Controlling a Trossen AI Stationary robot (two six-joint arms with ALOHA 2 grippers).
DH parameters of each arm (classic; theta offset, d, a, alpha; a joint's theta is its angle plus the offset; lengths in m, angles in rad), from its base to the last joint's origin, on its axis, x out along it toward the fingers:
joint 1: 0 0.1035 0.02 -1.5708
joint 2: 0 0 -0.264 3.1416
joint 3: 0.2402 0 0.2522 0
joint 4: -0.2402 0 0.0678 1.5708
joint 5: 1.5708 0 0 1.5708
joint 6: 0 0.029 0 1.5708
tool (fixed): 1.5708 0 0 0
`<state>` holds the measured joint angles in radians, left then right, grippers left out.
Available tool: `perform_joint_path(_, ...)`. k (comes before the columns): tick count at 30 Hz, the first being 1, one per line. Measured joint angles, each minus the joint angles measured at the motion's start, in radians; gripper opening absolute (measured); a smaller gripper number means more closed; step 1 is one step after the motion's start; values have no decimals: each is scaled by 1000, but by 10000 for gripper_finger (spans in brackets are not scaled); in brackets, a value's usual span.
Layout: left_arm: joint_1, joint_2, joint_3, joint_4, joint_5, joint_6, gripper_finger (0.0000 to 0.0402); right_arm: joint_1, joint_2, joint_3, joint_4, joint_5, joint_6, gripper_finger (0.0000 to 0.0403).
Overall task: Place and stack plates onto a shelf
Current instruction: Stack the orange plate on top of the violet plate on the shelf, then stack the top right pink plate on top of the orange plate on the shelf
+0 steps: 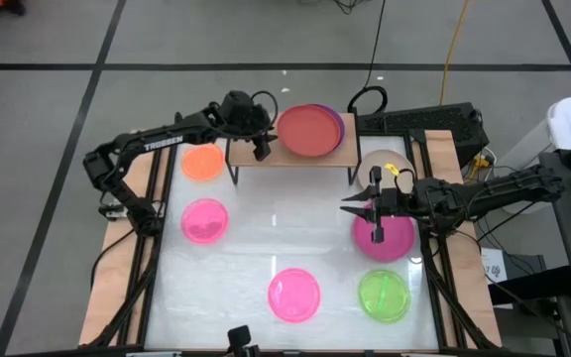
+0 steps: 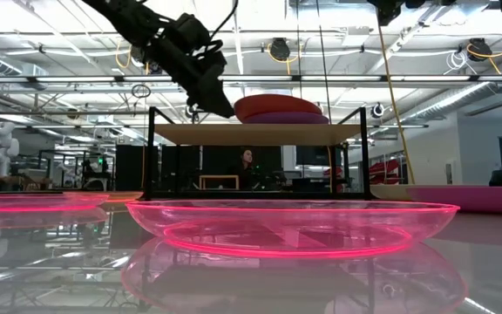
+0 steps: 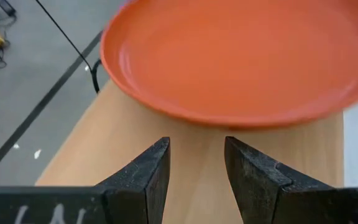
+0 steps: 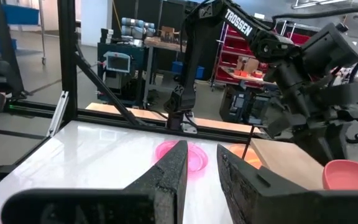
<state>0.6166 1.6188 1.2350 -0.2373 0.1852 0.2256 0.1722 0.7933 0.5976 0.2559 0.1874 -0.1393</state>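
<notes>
Already, two round plastic plates sit stacked on the low wood-topped shelf [image 1: 290,151] at the counter's [image 1: 256,228] twelve o'clock: the red plate [image 1: 307,129] atop the purple plate [image 1: 337,123]. Six remain on the white counter: orange plate [image 1: 203,162] at ten o'clock, beige plate [image 1: 381,164] at two, magenta plate [image 1: 385,236] at three, green plate [image 1: 383,295] at five, two translucent pink plates [image 1: 204,220] [image 1: 294,295] at nine and six. Left pincer [image 1: 262,147], fingers apart and empty, hovers over the shelf beside the stack. Right pincer [image 1: 357,206], parted, hangs above the magenta plate.
</notes>
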Motion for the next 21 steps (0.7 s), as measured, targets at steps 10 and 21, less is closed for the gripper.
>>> perform_joint_path(10,-18,-1,0,62,1,0,159,0,0,0,-7,1,15,73)
perform_joint_path(21,-19,-1,0,56,2,13,159,0,0,0,-6,1,16,73)
